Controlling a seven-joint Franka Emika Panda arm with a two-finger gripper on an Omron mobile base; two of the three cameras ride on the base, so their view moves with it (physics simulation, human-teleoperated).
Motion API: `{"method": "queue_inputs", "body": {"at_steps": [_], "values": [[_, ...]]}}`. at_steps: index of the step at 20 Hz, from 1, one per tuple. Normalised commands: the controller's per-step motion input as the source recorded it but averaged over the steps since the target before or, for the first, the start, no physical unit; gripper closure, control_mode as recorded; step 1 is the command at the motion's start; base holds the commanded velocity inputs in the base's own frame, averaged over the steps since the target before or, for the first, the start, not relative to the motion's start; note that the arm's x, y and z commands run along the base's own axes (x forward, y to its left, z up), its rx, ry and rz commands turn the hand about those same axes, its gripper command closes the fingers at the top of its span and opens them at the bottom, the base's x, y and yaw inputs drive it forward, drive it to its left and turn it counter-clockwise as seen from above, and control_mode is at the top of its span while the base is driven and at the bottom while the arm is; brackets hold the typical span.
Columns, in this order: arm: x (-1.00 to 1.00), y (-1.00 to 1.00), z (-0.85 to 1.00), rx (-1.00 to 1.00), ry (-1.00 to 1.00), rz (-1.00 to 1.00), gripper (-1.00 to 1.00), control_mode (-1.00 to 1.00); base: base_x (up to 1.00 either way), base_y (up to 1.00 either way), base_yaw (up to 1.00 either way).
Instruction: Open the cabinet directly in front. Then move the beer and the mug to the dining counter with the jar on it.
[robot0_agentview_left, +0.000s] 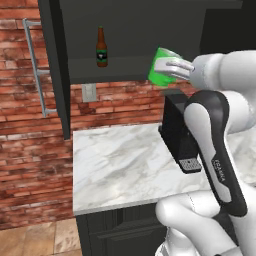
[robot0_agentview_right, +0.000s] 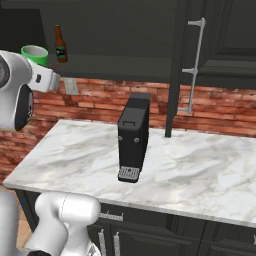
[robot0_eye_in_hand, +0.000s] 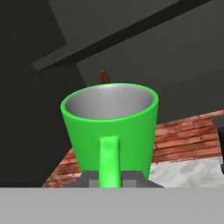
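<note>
The black cabinet (robot0_agentview_left: 130, 30) stands open, with its doors swung out to the left (robot0_agentview_left: 56, 65) and right (robot0_agentview_right: 178, 65). The brown beer (robot0_agentview_left: 101, 47) stands upright on the dark shelf and also appears as the beer (robot0_agentview_right: 60, 44) and as a neck tip behind the mug (robot0_eye_in_hand: 104, 76). My gripper (robot0_eye_in_hand: 109, 180) is shut on the handle of the bright green mug (robot0_eye_in_hand: 109, 124). It holds the mug (robot0_agentview_left: 161, 70) upright in the air just in front of the shelf edge, to the right of the beer. The dining counter and the jar are out of view.
A black coffee machine (robot0_agentview_right: 132, 137) stands on the marble worktop (robot0_agentview_right: 200, 170) below the cabinet, against the brick wall (robot0_agentview_left: 30, 165). Long silver bar handles (robot0_agentview_right: 196, 65) stick out from the open doors. Black base cabinets (robot0_agentview_right: 165, 230) run under the worktop.
</note>
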Motion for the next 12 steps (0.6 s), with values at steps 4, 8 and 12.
{"method": "queue_inputs", "body": {"at_steps": [4, 8, 12], "values": [[-0.95, 0.0, -0.71, -0.17, 0.0, 0.03, 1.0, -1.0, 0.0, 0.0, 0.0], [-0.88, -0.04, -0.64, -0.19, 0.0, 0.1, 1.0, -1.0, 0.0, 0.0, 0.0], [-0.44, 0.0, -0.38, -0.17, -0.11, 0.19, 1.0, -1.0, 0.0, 0.0, 0.0]]}}
